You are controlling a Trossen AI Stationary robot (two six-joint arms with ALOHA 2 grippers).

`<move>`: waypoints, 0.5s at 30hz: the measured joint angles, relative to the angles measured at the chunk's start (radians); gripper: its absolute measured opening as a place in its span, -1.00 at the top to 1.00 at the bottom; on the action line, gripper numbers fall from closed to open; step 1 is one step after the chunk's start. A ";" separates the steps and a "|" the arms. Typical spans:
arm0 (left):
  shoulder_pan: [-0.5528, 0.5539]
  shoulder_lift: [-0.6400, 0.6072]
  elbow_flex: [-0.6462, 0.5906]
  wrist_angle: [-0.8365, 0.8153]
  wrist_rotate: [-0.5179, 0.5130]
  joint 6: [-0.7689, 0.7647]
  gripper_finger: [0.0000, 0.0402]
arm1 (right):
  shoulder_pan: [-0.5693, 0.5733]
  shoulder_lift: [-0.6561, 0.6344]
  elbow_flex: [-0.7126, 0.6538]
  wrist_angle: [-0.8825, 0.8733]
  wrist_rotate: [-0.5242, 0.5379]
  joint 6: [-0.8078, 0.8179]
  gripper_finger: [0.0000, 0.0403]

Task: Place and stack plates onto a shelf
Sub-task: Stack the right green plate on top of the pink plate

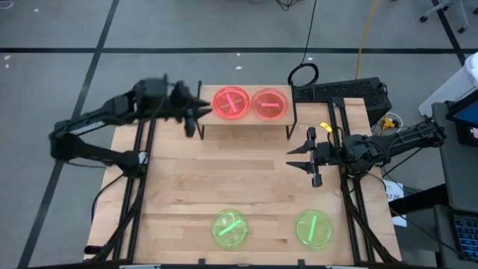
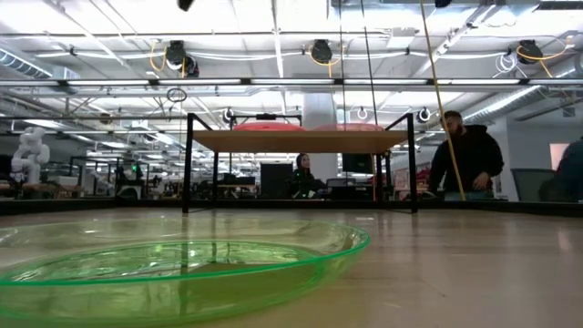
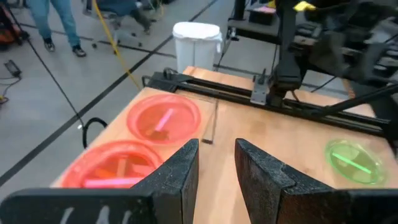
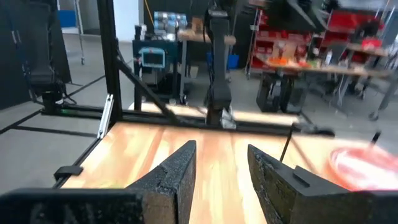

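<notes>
Two neon pink plates (image 1: 231, 103) (image 1: 269, 104) lie side by side on the small wooden shelf (image 1: 246, 121) at the table's far edge; the left wrist view shows them as the near plate (image 3: 115, 167) and the far plate (image 3: 165, 117). Two neon green plates (image 1: 230, 229) (image 1: 314, 228) rest flat on the table near its near edge; one green plate (image 2: 173, 269) fills the low view's foreground. My left gripper (image 1: 198, 118) (image 3: 216, 163) is open, in the air just left of the shelf. My right gripper (image 1: 310, 158) (image 4: 221, 165) is open, in the air right of the table's middle.
The shelf (image 2: 301, 139) stands on thin black legs (image 2: 188, 164). Black rails (image 1: 142, 172) (image 1: 351, 202) run along the table's left and right sides. Bare tabletop (image 1: 239, 179) lies between shelf and green plates. People (image 2: 465, 155) show in the room beyond the table.
</notes>
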 joint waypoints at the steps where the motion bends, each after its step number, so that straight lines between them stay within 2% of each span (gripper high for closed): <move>1: -0.023 -0.037 -0.052 0.034 -0.020 -0.017 0.45 | 0.000 0.000 0.000 -0.021 0.001 0.021 0.35; 6: -0.129 -0.209 -0.348 0.296 -0.101 -0.100 0.45 | -0.003 0.011 0.000 -0.164 0.099 0.161 0.35; 8: -0.162 -0.253 -0.460 0.420 -0.109 -0.122 0.45 | -0.011 0.021 0.000 -0.201 0.098 0.189 0.35; 15: -0.238 -0.303 -0.707 0.693 -0.109 -0.161 0.45 | -0.053 0.094 0.000 -0.338 -0.085 0.303 0.35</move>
